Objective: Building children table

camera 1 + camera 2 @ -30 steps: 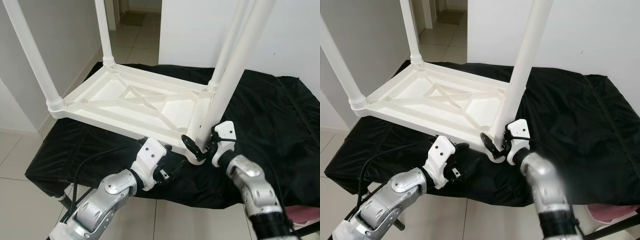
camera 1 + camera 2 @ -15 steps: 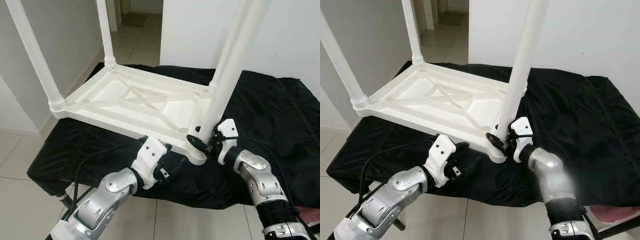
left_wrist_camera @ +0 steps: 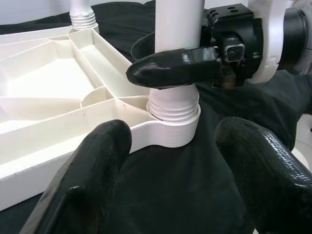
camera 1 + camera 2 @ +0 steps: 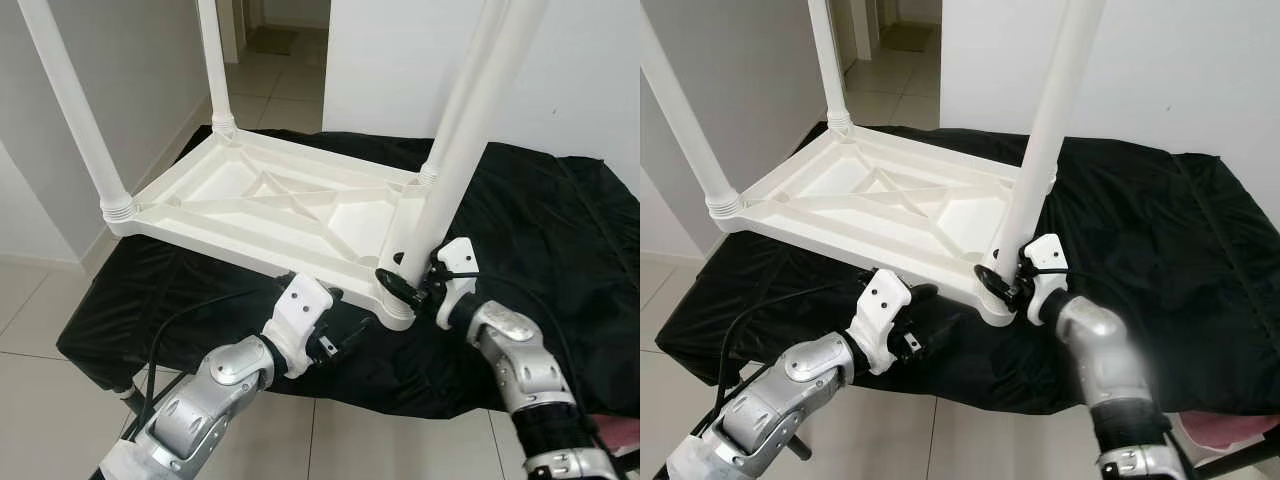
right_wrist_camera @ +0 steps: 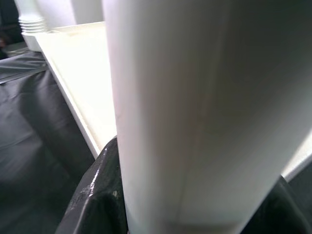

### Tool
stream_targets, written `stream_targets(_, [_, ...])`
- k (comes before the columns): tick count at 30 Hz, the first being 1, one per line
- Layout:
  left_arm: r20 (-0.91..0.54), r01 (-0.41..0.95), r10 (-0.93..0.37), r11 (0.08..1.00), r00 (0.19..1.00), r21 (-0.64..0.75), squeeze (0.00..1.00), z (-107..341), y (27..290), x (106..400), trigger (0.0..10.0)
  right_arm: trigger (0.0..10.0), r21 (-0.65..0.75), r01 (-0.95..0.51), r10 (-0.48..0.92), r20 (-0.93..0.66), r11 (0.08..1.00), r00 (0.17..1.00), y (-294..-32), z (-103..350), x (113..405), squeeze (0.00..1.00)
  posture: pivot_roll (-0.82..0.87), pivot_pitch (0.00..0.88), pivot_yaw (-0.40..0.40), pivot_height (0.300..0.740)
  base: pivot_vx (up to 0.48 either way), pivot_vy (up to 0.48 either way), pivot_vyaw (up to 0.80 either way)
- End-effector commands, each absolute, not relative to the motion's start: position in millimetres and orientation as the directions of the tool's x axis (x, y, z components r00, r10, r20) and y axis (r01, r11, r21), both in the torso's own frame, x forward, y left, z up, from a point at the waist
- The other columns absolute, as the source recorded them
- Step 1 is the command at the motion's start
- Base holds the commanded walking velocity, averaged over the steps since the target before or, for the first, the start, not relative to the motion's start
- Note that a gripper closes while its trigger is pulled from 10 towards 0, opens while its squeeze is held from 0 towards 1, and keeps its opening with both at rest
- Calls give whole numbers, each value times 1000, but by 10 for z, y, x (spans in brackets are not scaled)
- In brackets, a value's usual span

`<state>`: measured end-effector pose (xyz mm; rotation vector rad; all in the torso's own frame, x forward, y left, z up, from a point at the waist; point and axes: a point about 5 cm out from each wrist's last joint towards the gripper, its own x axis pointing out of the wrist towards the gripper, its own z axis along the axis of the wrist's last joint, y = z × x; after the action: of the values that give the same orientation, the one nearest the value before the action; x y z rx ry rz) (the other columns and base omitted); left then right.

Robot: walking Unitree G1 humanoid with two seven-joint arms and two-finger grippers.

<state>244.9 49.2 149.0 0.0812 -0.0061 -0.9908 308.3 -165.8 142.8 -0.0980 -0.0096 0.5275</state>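
Nearest us, in the lower left of the head view, our left gripper (image 4: 335, 335) hovers over the black cloth (image 4: 560, 230) just below the near rim of the tabletop, its two fingers (image 3: 97, 161) spread wide apart and holding nothing. In the lower right, our right gripper (image 4: 412, 288) is clamped around the base of the near white leg (image 4: 470, 140), just above the threaded collar where that leg enters the corner socket of the upturned white table (image 4: 270, 205). The black fingers wrap the tube on both sides, and this upright leg stands directly between us and the wall (image 4: 590, 70) behind.

The table lies upside down in the middle of the frame on the cloth-covered surface, its ribbed underside facing up. A second leg (image 4: 70, 110) rises at the left corner, a third (image 4: 212, 60) at the far corner, a fourth just behind the gripped one. Beyond, at the top, a tiled floor (image 4: 280, 85) runs into a doorway.

Against half a second ago, we see almost no change: both grippers keep their places, and the whole picture has shifted only slightly.
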Motion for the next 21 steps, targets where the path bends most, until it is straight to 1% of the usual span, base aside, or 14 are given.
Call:
stream_targets(1, [-46, 901, -901, 428, 431, 67, 0, 1470, 450, 2363, 10000, 10000, -71, -368, 366, -45, 927, 930, -1670, 1353, 3045, 0, -36, 0, -4, 740, 0, 0, 0])
stream_targets(3, [-47, 903, -902, 425, 429, 66, 0, 1466, 444, 2357, 10000, 10000, -57, -287, 284, -47, 956, 958, -1661, 1338, 3032, 0, -36, 0, -3, 740, 0, 0, 0])
stream_targets(4, [-47, 903, -902, 425, 429, 66, 0, 1466, 444, 2357, 10000, 10000, -57, -287, 284, -47, 956, 958, -1661, 1338, 3032, 0, -36, 0, -3, 740, 0, 0, 0])
stream_targets(5, [-47, 904, -904, 423, 426, 65, 0, 1466, 442, 2356, 10000, 10000, -27, -202, 201, -45, 979, 979, -1634, 1321, 3010, 0, -36, 0, -2, 740, 0, 0, 0])
stream_targets(6, [-47, 904, -904, 423, 426, 65, 0, 1466, 442, 2356, 10000, 10000, -27, -202, 201, -45, 979, 979, -1634, 1321, 3010, 0, -36, 0, -2, 740, 0, 0, 0])
stream_targets(7, [-48, 905, -905, 420, 423, 65, 0, 1465, 445, 2359, 10000, 10000, 6, -111, 112, -40, 994, 993, -1533, 1299, 2965, 0, -36, 0, -3, 740, 0, 0, 0])
stream_targets(8, [-48, 905, -905, 420, 423, 65, 0, 1465, 445, 2359, 10000, 10000, 6, -111, 112, -40, 994, 993, -1533, 1299, 2965, 0, -36, 0, -3, 740, 0, 0, 0])
stream_targets(9, [-49, 906, -905, 419, 422, 65, 0, 1464, 446, 2358, 10000, 10000, 34, -70, 71, -40, 997, 997, -1486, 1293, 2951, 0, -36, 0, -5, 740, 0, 0, 0])
stream_targets(12, [-50, 906, -906, 417, 421, 65, 0, 1462, 445, 2354, 10000, 10000, 75, -9, 12, -40, 997, 999, -1415, 1294, 2942, 0, -35, 0, -7, 740, 0, 0, 0])
stream_targets(14, [-50, 906, -906, 417, 421, 65, 0, 1462, 445, 2354, 10000, 10000, 75, -9, 12, -40, 997, 999, -1415, 1294, 2942, 0, -35, 0, -7, 740, 0, 0, 0])
stream_targets(15, [-47, 908, -907, 415, 418, 62, 0, 1466, 425, 2347, 10000, 10000, 122, 75, -71, -38, 990, 997, -1269, 1315, 2933, 0, -26, 0, -7, 740, 0, 0, 0])
stream_targets(17, [-46, 908, -908, 414, 417, 60, 0, 1469, 416, 2343, 10000, 10000, 139, 104, -99, -38, 985, 994, -1212, 1325, 2925, 0, -26, 0, -7, 740, 0, 0, 0])
stream_targets(18, [-46, 909, -909, 412, 415, 56, 0, 1466, 414, 2336, 10000, 10000, 150, 100, -94, -46, 984, 995, -1160, 1327, 2910, 0, -25, 0, -4, 740, 0, 0, 0])
stream_targets(21, [-50, 911, -910, 409, 412, 54, 0, 1458, 422, 2327, 10000, 10000, 157, 78, -70, -59, 984, 996, -1147, 1317, 2904, 0, -25, 0, -4, 740, 0, 0, 0])
